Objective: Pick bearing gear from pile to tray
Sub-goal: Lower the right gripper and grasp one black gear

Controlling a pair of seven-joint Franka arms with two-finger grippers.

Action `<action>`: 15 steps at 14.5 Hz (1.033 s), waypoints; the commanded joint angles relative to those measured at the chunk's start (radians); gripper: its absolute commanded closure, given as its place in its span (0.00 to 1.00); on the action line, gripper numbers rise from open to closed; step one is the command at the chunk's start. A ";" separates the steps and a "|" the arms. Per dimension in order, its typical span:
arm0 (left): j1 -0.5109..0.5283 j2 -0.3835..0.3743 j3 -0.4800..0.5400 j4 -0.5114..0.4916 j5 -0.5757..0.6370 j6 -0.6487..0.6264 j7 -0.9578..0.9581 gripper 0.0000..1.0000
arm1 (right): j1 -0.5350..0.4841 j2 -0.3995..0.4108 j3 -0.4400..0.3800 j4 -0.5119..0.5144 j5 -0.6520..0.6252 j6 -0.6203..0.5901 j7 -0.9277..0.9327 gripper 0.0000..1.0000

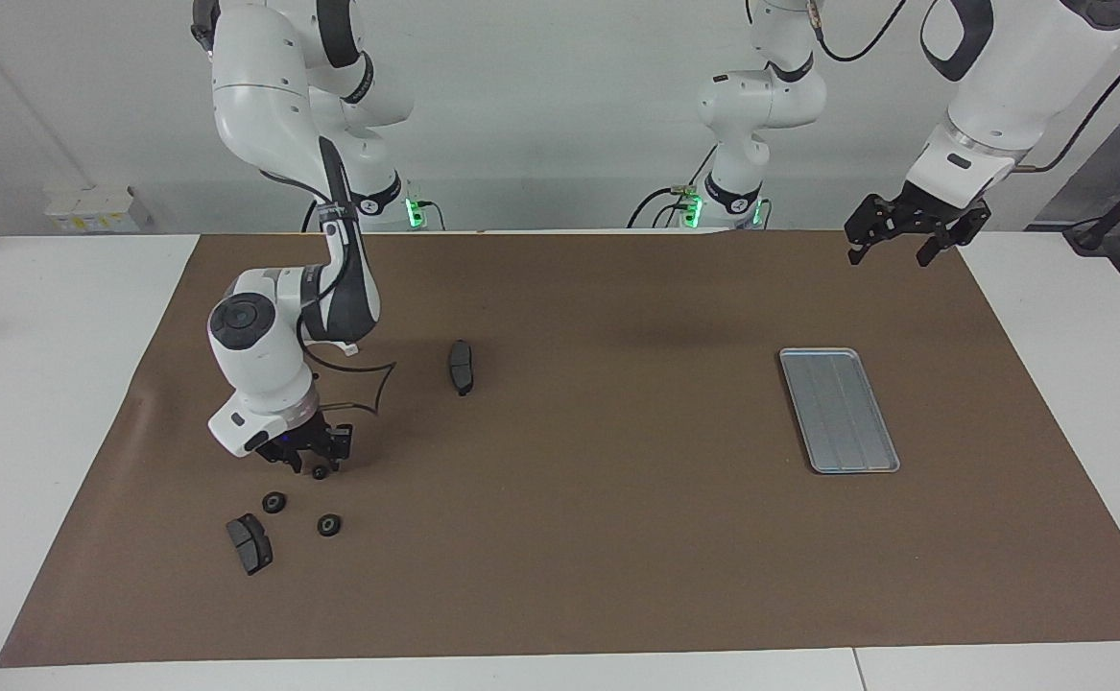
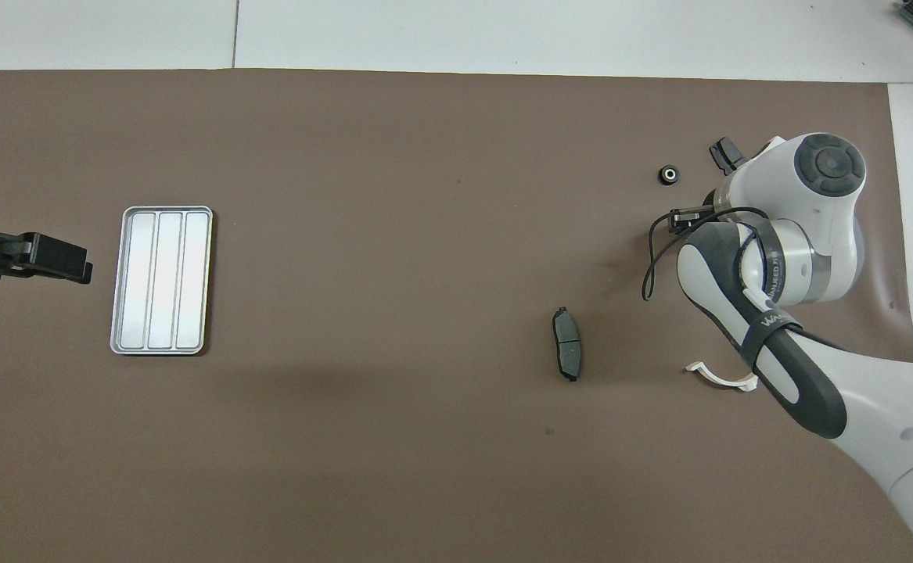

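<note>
The pile lies toward the right arm's end of the brown mat. It holds a black ring (image 1: 274,502), a second ring (image 1: 329,525) that also shows in the overhead view (image 2: 668,174), a third ring (image 1: 320,471) and a dark grey curved pad (image 1: 249,543). My right gripper (image 1: 317,459) is down at the mat, open, with the third ring between its fingertips. In the overhead view the right arm hides that ring and most of the pile. The silver ridged tray (image 1: 838,410) (image 2: 160,280) lies empty toward the left arm's end. My left gripper (image 1: 893,248) (image 2: 49,262) waits open, raised beside the tray.
A second dark grey pad (image 1: 462,367) (image 2: 566,343) lies on the mat nearer the robots than the pile, toward the middle. A white half-ring bracket (image 2: 722,379) lies by the right arm. The mat's edge runs close to the pile.
</note>
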 commanded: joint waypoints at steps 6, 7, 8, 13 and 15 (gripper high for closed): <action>0.000 -0.030 0.004 -0.032 0.005 0.001 0.002 0.00 | -0.014 -0.008 0.008 -0.005 -0.002 0.016 -0.009 0.50; 0.000 -0.030 0.004 -0.032 0.005 0.001 0.002 0.00 | -0.014 -0.006 0.008 -0.005 -0.002 0.018 -0.009 0.51; 0.000 -0.030 0.004 -0.032 0.005 0.001 0.002 0.00 | -0.014 -0.003 0.008 -0.005 -0.002 0.019 -0.009 0.52; 0.000 -0.030 0.004 -0.032 0.005 0.001 0.001 0.00 | -0.015 0.009 0.008 -0.005 -0.002 0.053 -0.008 0.52; -0.002 -0.030 0.004 -0.032 0.005 0.001 0.002 0.00 | -0.014 0.011 0.008 -0.005 -0.002 0.056 -0.006 0.52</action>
